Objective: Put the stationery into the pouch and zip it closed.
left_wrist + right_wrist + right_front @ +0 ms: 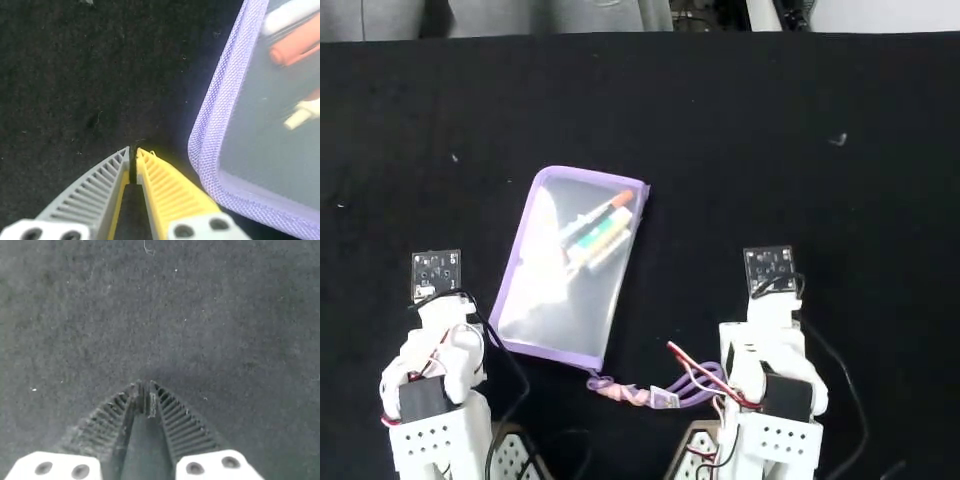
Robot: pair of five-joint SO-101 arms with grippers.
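Lilac-trimmed and see-through: pouch flat on the black worktop, toward the near edge, between the two arms. Runs lengthwise from the near edge away, far end leaning a little toward the right arm's side. Already holds the stationery — orange-capped marker and a few other pens bunched at the far end. Lilac strap off a near corner, trailing toward the right arm's base.

Left gripper closed tip to tip, nothing between the fingers, just beside a rounded corner of the pouch and not touching it. Right gripper likewise pinched together and empty, over bare cloth, well apart from the pouch. Judged from that: left arm the nearer for any zip work, with the pouch on its inner side.

From the high view: whole outline, strap, both arms' standing. From the left wrist view: woven edging close up, marker end behind the clear wall. Zip slider, and whether zipped — cannot tell from either.
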